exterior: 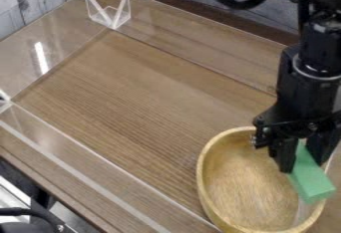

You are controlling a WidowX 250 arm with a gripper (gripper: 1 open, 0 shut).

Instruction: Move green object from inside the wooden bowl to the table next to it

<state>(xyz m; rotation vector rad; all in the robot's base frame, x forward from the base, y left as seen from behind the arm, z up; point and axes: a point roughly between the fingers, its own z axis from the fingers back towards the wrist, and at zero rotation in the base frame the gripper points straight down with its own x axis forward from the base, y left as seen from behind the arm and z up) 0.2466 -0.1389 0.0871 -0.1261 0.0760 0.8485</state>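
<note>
The wooden bowl (pixel 253 184) sits on the desk (pixel 134 98) at its near right corner — the green object (pixel 313 176) held above the bowl's right side.
</note>
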